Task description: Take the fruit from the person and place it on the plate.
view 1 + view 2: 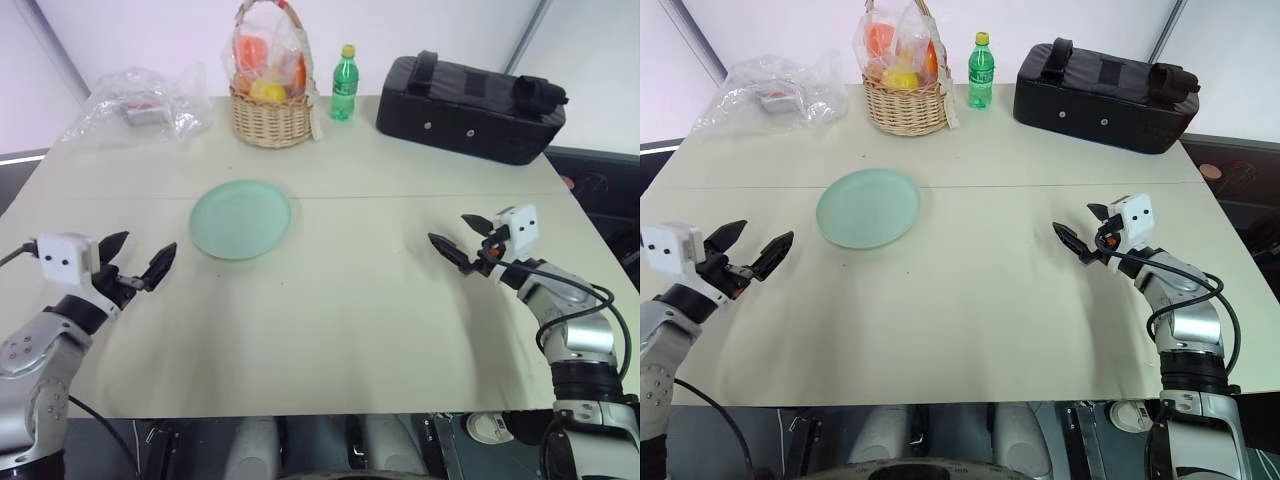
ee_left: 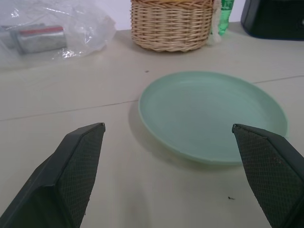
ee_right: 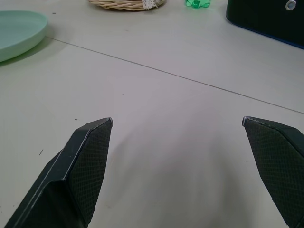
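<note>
Plate (image 1: 241,219) lies bare on the desk (image 1: 360,300), left of centre, nearer the left tool (image 1: 137,265) than the right tool (image 1: 460,240); no banana and no person to point at, so the handover is not yet begun by my read; both tools gape wide and hold nothing, each hovering low over the desk, well apart; risks, judged: a long curved banana offered crosswise to the fingers could slip or be pinched at its tip and swing; closing too soon would miss it; carrying it from the right side means a long reach over to the plate; basket (image 1: 270,105) and bottle (image 1: 345,85) behind the plate could be knocked by an overshoot.
</note>
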`<state>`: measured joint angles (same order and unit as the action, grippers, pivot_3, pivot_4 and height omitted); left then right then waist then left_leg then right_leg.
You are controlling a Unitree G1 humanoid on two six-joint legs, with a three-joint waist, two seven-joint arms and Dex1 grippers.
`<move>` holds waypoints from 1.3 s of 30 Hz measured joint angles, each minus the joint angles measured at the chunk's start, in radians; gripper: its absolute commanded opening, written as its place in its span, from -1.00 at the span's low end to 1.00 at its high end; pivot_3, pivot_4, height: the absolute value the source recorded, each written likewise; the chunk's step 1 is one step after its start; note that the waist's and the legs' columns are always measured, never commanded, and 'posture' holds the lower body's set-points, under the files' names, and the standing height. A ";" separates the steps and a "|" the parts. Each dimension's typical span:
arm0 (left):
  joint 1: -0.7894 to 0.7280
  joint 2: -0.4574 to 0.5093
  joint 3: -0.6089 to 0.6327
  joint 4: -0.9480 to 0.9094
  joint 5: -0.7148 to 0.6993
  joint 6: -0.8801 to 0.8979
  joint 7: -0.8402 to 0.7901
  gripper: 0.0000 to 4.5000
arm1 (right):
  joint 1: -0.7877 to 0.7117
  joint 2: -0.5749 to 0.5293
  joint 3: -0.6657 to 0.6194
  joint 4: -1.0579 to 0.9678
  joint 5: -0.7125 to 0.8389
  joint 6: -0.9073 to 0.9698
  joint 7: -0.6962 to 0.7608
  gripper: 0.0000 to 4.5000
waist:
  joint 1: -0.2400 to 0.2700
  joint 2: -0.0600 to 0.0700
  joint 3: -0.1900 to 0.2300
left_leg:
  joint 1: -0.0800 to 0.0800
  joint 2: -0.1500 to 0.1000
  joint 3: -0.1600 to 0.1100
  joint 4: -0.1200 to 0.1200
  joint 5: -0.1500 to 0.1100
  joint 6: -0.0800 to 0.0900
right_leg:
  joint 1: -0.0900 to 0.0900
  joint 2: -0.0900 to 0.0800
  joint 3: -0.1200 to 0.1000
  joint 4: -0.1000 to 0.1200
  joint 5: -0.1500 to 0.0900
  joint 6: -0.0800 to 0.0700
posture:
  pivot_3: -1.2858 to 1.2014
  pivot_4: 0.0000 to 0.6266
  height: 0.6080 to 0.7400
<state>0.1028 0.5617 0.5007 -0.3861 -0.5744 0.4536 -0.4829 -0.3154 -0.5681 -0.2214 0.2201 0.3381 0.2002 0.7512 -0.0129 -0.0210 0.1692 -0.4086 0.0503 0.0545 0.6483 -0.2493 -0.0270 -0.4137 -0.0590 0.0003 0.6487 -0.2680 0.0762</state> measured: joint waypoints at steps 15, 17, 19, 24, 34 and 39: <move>-0.020 -0.006 -0.017 0.020 0.019 -0.010 0.008 1.00 | -0.001 0.003 0.000 0.001 -0.002 -0.011 -0.024 0.99 | 0.000 0.000 0.000 | 0.000 0.000 0.000 0.000 0.000 0.000 | 0.000 0.000 0.000 0.000 0.000 0.000 | 0.03 -0.52 1.00; -0.021 -0.011 -0.018 0.022 0.022 -0.010 0.009 1.00 | -0.001 0.003 0.000 0.002 -0.002 -0.011 -0.024 0.99 | 0.000 0.000 0.000 | 0.000 0.000 0.000 0.000 0.000 0.000 | 0.000 0.000 0.000 0.000 0.000 0.000 | 0.03 -0.52 1.00; -0.024 -0.012 -0.019 0.022 0.022 -0.010 0.009 1.00 | -0.001 0.003 0.000 0.003 -0.002 -0.012 -0.024 0.99 | 0.000 0.000 0.000 | 0.000 0.000 0.000 0.000 0.000 0.000 | 0.000 0.000 0.000 0.000 0.000 0.000 | 0.03 -0.52 1.00; -0.032 -0.012 -0.019 0.022 0.033 -0.011 0.008 1.00 | -0.002 0.003 0.000 0.005 -0.003 -0.021 -0.026 0.99 | 0.000 0.000 0.000 | 0.000 0.000 0.000 0.000 0.000 0.000 | 0.000 0.000 0.000 0.000 0.000 0.000 | 0.03 -0.52 1.00; -0.073 0.010 -0.015 0.031 0.041 -0.009 0.008 1.00 | -0.007 0.010 0.006 0.020 -0.010 -0.032 -0.036 0.99 | 0.001 0.000 0.000 | 0.000 0.000 0.000 0.000 0.000 0.000 | 0.000 0.000 0.000 0.000 0.000 0.000 | 0.03 -0.52 1.00; -0.112 0.030 -0.011 0.031 0.038 -0.005 0.008 1.00 | -0.009 0.035 0.006 -0.056 0.100 0.099 -0.019 0.99 | -0.003 0.000 0.000 | 0.000 0.000 0.000 -0.001 0.000 0.000 | 0.000 0.000 0.000 0.000 0.001 0.002 | 0.03 -0.52 1.00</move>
<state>-0.0088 0.5914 0.4895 -0.3551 -0.5365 0.4487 -0.4753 -0.3247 -0.5335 -0.2159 0.1640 0.4379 0.2992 0.7327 -0.0156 -0.0205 0.1695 -0.4086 0.0506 0.0544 0.6478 -0.2493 -0.0270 -0.4140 -0.0588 0.0005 0.6488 -0.2666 0.0787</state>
